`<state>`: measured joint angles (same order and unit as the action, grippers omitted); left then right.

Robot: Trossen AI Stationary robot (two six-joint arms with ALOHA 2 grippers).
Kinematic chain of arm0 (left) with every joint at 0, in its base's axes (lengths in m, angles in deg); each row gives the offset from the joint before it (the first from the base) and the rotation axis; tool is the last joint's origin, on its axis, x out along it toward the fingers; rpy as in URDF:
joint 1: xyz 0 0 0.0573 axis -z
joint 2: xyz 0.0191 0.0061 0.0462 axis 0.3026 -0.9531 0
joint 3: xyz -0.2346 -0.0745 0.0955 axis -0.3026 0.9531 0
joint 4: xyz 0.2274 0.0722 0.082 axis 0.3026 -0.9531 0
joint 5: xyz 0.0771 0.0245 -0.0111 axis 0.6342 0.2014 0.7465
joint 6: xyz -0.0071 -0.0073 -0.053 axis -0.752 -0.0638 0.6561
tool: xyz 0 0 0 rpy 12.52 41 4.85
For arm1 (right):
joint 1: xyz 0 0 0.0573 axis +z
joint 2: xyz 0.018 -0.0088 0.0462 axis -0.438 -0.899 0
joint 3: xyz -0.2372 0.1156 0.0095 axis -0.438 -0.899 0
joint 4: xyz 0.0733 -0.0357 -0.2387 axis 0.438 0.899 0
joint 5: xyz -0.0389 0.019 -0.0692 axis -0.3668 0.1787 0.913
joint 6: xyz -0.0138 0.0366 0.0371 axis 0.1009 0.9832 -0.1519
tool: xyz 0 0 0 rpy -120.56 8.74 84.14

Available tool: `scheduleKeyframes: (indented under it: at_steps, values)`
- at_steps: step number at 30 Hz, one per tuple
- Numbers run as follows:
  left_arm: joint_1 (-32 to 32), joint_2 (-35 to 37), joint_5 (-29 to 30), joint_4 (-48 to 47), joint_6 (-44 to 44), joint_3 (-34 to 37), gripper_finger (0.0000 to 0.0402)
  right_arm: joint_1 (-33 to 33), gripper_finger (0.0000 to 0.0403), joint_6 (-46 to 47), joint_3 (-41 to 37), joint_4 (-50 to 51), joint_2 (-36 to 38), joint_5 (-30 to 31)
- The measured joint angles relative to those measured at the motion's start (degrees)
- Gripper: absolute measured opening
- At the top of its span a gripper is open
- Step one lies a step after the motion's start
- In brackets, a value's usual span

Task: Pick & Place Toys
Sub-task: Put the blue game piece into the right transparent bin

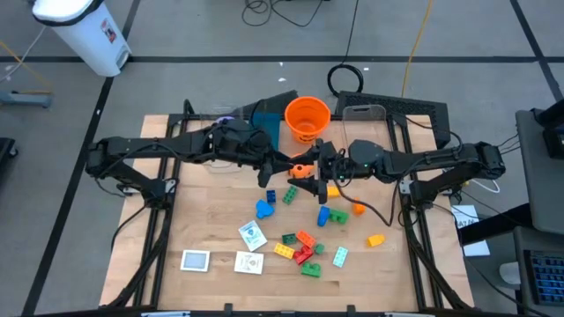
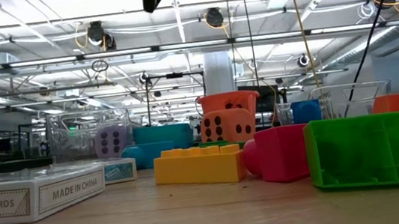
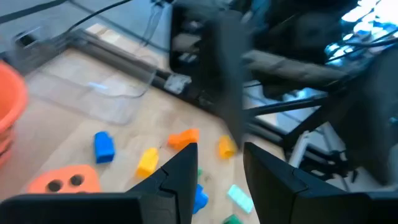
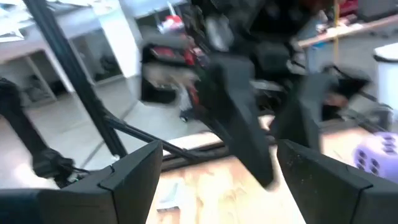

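Green brick (image 2: 375, 148) fills the lower right of the low view; probably light, stiff, best pinched across its flat sides. Left gripper (image 3: 217, 180) and right gripper (image 4: 217, 180) both stand apart, empty.

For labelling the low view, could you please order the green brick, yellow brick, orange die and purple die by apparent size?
1. green brick, nearest the camera
2. yellow brick
3. orange die
4. purple die, farther back, so true sizes stay unsure

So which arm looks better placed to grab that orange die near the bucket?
Probably the left. Its gripper hovers open just beside the orange die, which shows close in its wrist view. The right gripper, also open, faces away.
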<state>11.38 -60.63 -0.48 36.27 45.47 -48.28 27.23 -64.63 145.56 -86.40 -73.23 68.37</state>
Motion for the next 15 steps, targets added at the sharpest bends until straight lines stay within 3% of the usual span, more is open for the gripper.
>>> scheduleKeyframes:
  at_steps: [7,15]
  values:
    - [0.0,0.1,-0.8,1.6,0.0,-0.1,0.0136,-0.2,0.0308,0.0,0.0,-0.4,0.0,0.6]
    - [0.2,0.1,6.5,-1.8,-1.4,-0.1,0.0136,-0.3,0.0309,2.2,0.0,-0.2,-0.1,-4.6]
